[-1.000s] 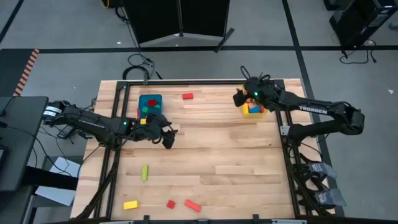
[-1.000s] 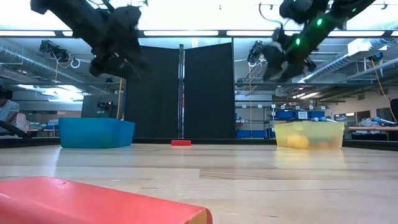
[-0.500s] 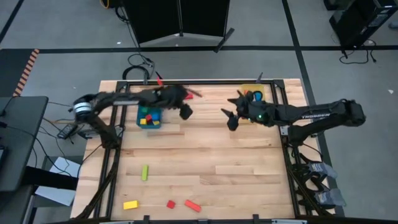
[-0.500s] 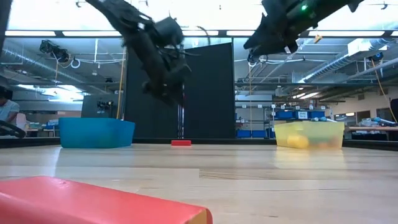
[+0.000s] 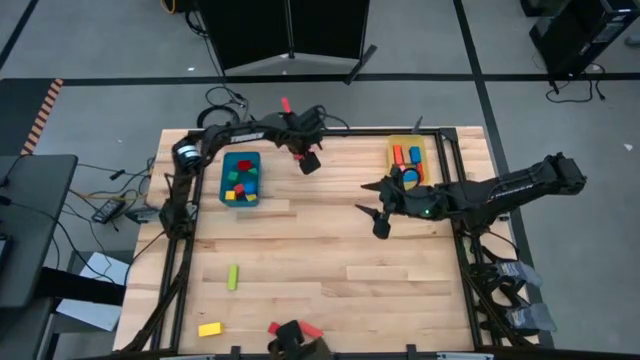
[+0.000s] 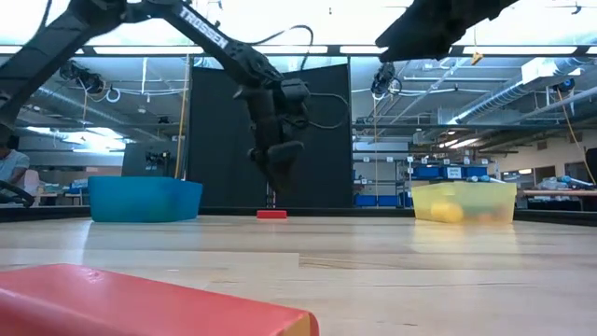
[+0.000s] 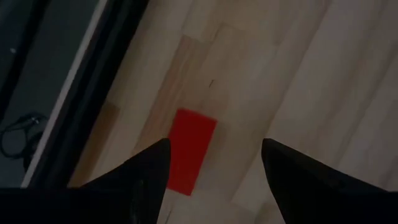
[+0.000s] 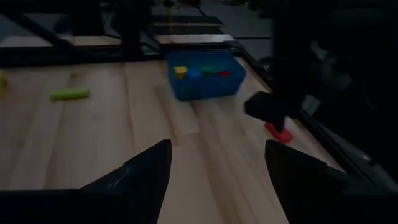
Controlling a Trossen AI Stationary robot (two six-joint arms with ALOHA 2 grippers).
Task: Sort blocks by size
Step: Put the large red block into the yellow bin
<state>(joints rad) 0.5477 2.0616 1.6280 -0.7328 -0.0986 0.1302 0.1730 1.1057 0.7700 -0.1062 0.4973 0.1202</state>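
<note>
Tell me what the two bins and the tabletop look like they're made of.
Blue bin: probably opaque plastic, with a smooth, even colour. Yellow bin: likely translucent plastic, since the blocks show through its wall. Table: pale wood planks, with grain and seams visible.

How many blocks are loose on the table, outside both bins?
5: green bar toward the left side; yellow block, small red block and red bar along the near edge; far red block below the left gripper. The arms may hide more.

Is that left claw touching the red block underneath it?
Apart. In the left wrist view, the open left gripper hangs above the red block, with bare table around it.
</note>
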